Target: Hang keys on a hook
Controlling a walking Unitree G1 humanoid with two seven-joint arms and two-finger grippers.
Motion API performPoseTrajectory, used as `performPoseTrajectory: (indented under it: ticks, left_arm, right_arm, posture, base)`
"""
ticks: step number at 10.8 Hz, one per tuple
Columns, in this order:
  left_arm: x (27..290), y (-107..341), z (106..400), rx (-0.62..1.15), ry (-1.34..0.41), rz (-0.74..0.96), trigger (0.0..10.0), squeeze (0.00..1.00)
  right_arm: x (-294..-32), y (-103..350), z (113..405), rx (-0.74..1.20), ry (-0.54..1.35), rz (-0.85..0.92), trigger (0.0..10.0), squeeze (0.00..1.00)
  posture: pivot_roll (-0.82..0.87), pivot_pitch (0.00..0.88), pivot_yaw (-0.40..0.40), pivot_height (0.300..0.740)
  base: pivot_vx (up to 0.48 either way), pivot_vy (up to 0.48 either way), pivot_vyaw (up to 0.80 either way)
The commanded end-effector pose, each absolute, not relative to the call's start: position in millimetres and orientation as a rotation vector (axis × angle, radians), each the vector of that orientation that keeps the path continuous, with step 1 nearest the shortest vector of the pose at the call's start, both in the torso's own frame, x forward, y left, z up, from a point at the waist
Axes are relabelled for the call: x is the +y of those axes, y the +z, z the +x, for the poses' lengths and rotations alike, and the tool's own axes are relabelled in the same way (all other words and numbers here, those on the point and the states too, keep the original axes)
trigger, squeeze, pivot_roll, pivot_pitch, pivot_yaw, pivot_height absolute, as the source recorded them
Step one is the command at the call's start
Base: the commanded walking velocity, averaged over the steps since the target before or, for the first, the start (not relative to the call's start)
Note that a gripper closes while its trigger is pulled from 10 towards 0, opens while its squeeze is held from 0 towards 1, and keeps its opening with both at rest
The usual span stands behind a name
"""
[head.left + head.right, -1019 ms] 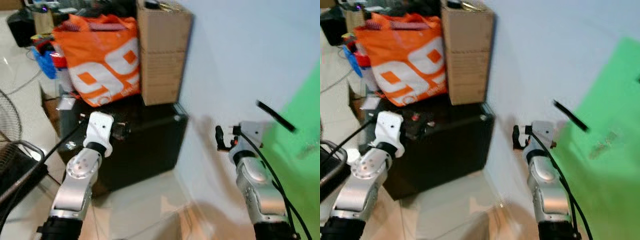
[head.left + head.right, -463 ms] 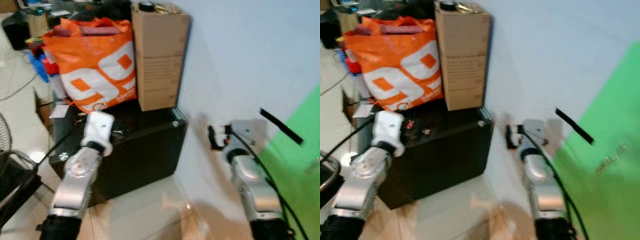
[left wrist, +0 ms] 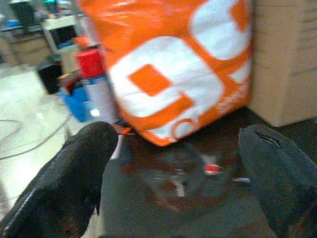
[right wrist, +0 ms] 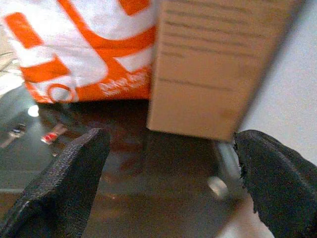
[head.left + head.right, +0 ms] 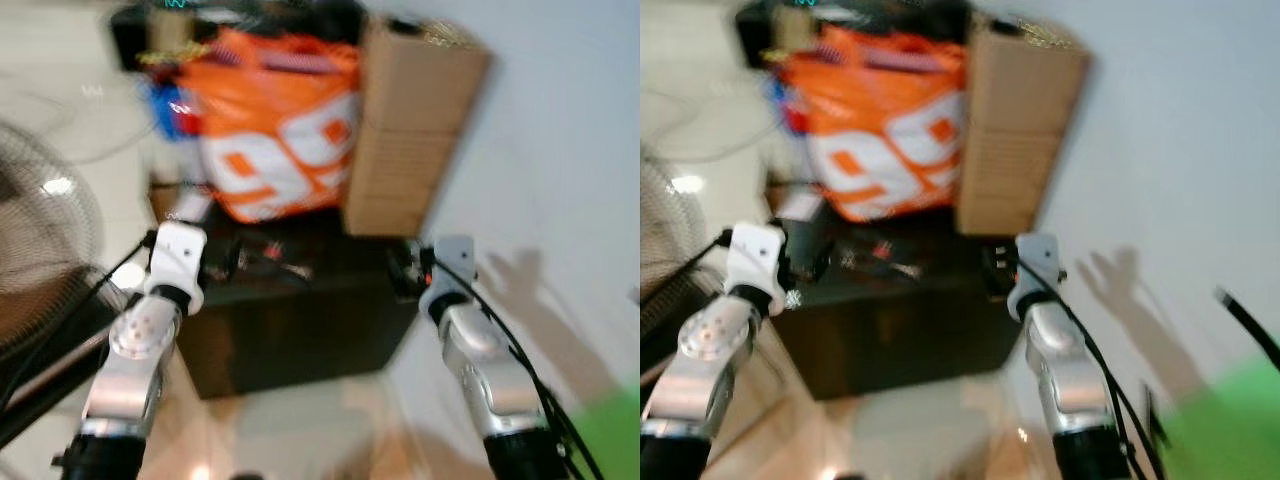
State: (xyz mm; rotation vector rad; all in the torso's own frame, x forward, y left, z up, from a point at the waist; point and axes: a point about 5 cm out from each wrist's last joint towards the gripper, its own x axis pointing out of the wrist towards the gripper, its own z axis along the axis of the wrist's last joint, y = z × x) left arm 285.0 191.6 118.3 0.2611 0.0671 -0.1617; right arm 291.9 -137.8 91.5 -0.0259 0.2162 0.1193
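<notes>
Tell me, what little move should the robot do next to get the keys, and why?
Probably ease the left gripper forward and down toward the small keys with a red tag lying on the dark glossy cabinet top. Its fingers are open with the keys lying between and ahead of them, untouched, in front of the orange and white bag.

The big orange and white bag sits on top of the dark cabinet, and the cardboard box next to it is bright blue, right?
Not quite. The cardboard box is plain brown, not blue, as the left eye view shows. The rest holds: the orange and white bag sits on the dark cabinet, right beside the box.
</notes>
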Motion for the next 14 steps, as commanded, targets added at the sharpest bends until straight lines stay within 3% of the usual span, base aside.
performPoseTrajectory:
  ticks: [1, 14]
  left_arm:
    - [183.0, 120.2, 286.4, 0.053, -0.188, 0.266, 10.0, 0.0]
    - [183.5, 121.8, 288.5, 0.044, -0.207, 0.288, 10.0, 0.0]
  right_arm:
    - [-151.1, 86.9, 292.2, 0.24, 0.083, -0.056, 10.0, 1.0]
    - [-154.7, 73.6, 293.6, 0.289, 0.111, -0.067, 10.0, 1.0]
  posture:
    - [0.04, 0.0, -0.068, 0.74]
    - [0.05, 0.0, -0.07, 0.74]
  base:
    - [0.352, 0.0, 0.8]
    - [0.343, 0.0, 0.0]
